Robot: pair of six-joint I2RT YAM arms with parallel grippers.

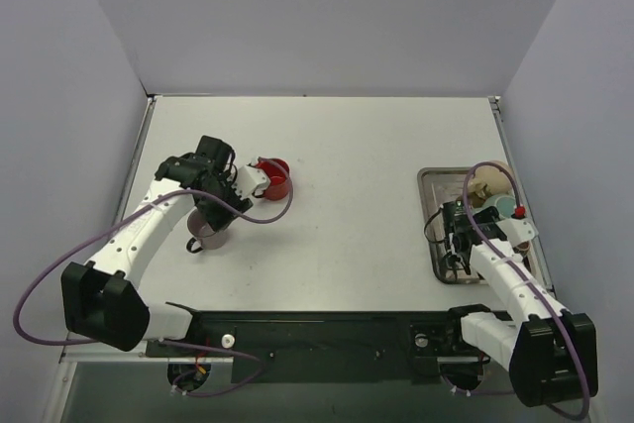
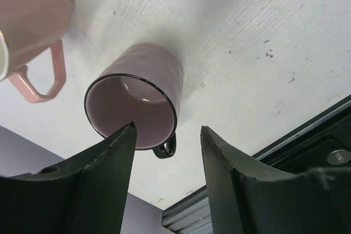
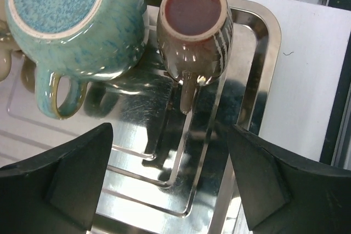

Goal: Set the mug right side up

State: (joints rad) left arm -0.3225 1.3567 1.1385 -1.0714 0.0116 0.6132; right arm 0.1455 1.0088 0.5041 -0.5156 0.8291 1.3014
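Observation:
A lilac mug with a black rim and a small black handle stands on the white table with its opening up. In the top view it sits partly under the left arm. My left gripper is open and empty just above it, the left fingertip over its rim, touching nothing. It shows in the top view pointing down. My right gripper is open and empty above a metal tray. A teal mug stands bottom up in the tray.
A red mug stands beside the left wrist. A pink mug shows at the left wrist view's top left. A brown striped mug sits in the tray next to the teal one. The black rail runs along the near edge.

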